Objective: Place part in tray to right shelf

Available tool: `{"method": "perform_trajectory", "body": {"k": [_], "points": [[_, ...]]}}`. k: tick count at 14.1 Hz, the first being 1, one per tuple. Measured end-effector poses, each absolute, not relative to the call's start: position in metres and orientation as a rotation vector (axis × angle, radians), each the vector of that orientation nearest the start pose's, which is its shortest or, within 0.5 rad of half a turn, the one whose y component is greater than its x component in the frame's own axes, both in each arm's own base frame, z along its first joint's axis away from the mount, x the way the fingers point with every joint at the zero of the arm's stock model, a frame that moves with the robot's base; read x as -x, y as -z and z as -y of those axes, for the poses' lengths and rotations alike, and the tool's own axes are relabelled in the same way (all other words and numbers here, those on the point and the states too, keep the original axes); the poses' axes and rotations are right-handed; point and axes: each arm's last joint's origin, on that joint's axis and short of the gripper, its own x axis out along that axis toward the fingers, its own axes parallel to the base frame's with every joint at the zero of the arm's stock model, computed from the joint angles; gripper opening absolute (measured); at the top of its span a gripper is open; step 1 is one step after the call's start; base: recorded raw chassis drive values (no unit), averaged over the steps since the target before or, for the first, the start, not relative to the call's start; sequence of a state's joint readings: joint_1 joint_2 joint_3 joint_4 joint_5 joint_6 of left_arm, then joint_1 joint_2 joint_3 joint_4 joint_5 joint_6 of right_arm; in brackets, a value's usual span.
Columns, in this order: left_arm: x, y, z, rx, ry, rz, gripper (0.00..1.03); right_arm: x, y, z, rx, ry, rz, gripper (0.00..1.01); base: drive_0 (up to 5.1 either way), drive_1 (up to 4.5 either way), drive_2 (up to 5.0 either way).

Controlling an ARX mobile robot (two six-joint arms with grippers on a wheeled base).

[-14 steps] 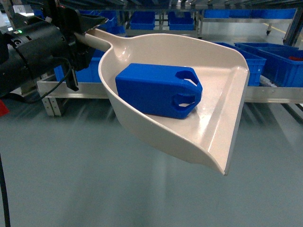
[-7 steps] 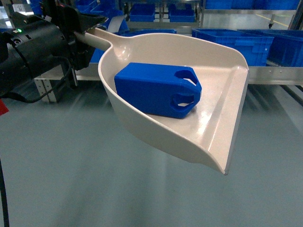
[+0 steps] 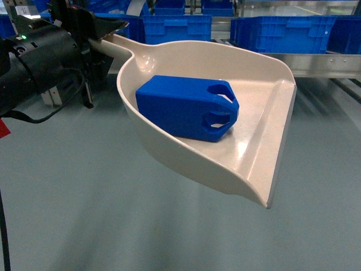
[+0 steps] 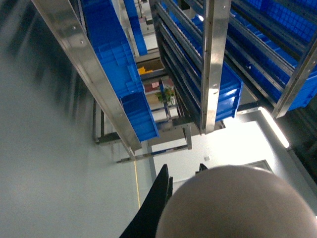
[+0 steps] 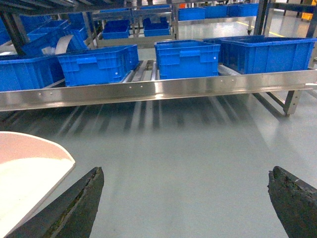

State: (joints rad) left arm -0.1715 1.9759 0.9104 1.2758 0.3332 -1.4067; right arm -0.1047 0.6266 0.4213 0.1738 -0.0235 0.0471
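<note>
The blue part [image 3: 186, 107] lies on its side inside the cream tray [image 3: 271, 169], which hangs in the air over the grey floor. My left gripper [image 3: 104, 31] is shut on the tray's long handle at the upper left. The left wrist view shows the rounded handle end [image 4: 233, 203] between the black fingers [image 4: 158, 198] of the left gripper [image 4: 183, 167]. My right gripper [image 5: 185, 173] is open and holds nothing, high above the floor, with the tray's rim [image 5: 29, 168] at its left. The right shelf's shiny rail [image 5: 158, 89] runs across ahead.
Several blue crates [image 5: 96, 64] [image 5: 187, 57] [image 5: 267, 52] sit on the shelf behind the rail. They also line the top of the head view [image 3: 282, 31]. Grey floor [image 3: 84, 214] lies between me and the rack. Upright steel posts [image 4: 213, 64] stand in the left wrist view.
The shelf rail and crates have risen in the head view and grown larger. The tray, the part and the left arm keep the same place in the view.
</note>
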Motion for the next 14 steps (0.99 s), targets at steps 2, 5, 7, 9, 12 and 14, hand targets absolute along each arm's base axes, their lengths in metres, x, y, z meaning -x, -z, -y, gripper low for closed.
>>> {"method": "perform_trajectory", "body": {"k": [2, 5, 7, 9, 12, 14], "points": [[-0.3808, -0.181, 0.0756, 1.352, 0.567, -0.174, 0.12, -0.1541, -0.2641, 0.0155, -0.049, 0.082, -0.029, 0.98, 0.0, 0.0, 0.0], [-0.381, -0.1811, 0.0745, 1.352, 0.565, -0.172, 0.12, -0.1541, -0.2645, 0.0155, -0.048, 0.081, -0.025, 0.98, 2.5, 0.07, -2.9], [-0.381, -0.1811, 0.0744, 1.352, 0.565, -0.172, 0.12, -0.1541, -0.2645, 0.0155, -0.049, 0.081, -0.025, 0.98, 3.3, 0.74, -5.1], [-0.381, -0.1809, 0.0746, 1.352, 0.564, -0.173, 0.12, -0.1541, -0.2644, 0.0155, -0.049, 0.081, -0.026, 0.98, 3.1, 1.36, -5.1], [-0.381, -0.1809, 0.0745, 1.352, 0.564, -0.173, 0.12, -0.1541, -0.2644, 0.0155, -0.049, 0.082, -0.026, 0.98, 3.1, 1.97, -4.9], [-0.3809, -0.1811, 0.0745, 1.352, 0.565, -0.172, 0.12, -0.1541, -0.2644, 0.0155, -0.049, 0.081, -0.026, 0.98, 3.0, 1.86, -5.0]]}}
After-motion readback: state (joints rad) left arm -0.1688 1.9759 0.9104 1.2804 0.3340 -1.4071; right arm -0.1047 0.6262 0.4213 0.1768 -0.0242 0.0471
